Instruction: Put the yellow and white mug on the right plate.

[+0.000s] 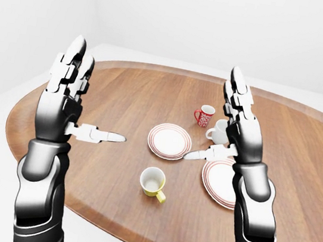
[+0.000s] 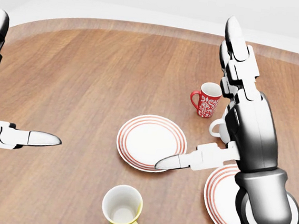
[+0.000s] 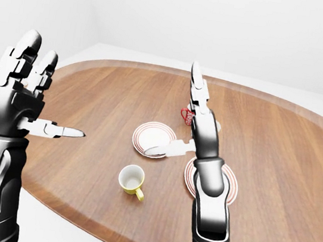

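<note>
The yellow and white mug (image 2: pixel 123 209) stands upright and empty near the bottom of the head view, handle toward the lower right. The right plate (image 2: pixel 218 200), white with red rings, lies to its right, partly hidden by my right forearm. My right hand (image 2: pixel 240 128) is raised above the table, open, fingers pointing up. Its thumb reaches left over the edge of the middle plate (image 2: pixel 152 142). My left hand (image 1: pixel 68 99) is also raised and open at the left, thumb pointing right, well apart from the mug. Neither hand holds anything.
A red patterned mug (image 2: pixel 208 100) stands beyond the middle plate. A white mug (image 2: pixel 219 128) is beside it, mostly behind my right hand. The oval wooden table (image 2: pixel 89 79) has a raised rim; its far edge runs across the top of the head view.
</note>
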You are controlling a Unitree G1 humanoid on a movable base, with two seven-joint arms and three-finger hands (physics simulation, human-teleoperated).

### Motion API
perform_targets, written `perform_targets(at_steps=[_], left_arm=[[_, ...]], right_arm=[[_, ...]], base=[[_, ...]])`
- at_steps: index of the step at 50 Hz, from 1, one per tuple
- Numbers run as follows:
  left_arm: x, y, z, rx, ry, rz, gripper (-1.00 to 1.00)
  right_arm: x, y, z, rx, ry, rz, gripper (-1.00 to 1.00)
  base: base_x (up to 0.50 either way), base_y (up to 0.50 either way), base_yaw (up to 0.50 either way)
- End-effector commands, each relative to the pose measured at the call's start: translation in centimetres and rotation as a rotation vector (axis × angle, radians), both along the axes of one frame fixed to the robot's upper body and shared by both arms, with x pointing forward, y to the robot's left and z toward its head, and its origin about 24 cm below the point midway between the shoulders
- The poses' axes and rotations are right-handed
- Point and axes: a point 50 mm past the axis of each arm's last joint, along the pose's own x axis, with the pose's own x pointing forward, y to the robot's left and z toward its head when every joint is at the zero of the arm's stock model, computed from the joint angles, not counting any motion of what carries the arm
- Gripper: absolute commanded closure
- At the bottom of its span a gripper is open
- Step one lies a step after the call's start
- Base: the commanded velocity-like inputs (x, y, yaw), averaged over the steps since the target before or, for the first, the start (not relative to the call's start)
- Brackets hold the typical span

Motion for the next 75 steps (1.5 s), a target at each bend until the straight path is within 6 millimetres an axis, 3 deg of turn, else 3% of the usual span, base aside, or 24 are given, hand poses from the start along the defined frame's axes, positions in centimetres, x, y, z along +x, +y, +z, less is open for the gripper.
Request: perform_targets(at_steps=[1,12,27,40,53,75], left_arm=[[0.6,1.8,0.5,0.003,-0.001,0.04,-0.89],[1.0,2.6,0.5,0.0,0.014,0.064,-0.88],[1.5,3.4,0.2,-0.005,0.037,0.086,-0.88],[1.8,3.6,-0.2,-0.006,0.062,0.094,-0.88],[1.8,3.4,-0.3,0.002,0.065,0.09,-0.89],[1.6,3.4,-0.3,0.003,0.059,0.086,-0.89]], right_arm=[[0.3,0.9,0.0,-0.107,0.003,0.011,-1.0],[0.7,1.5,-0.2,-0.2,0.015,0.01,-1.0],[1.3,2.7,0.2,-0.455,0.013,-0.008,-1.0],[1.3,3.5,-0.7,-0.645,0.053,-0.06,-1.0],[1.4,4.3,-1.1,-0.711,0.086,-0.065,-1.0],[3.6,5.3,-2.6,-0.615,0.151,-0.009,-1.0]], base=[[0.0,0.0,0.0],[0.0,0.0,0.0],[0.0,0.0,0.0],[0.0,0.0,0.0],[0.0,0.0,0.0],[0.0,0.0,0.0]])
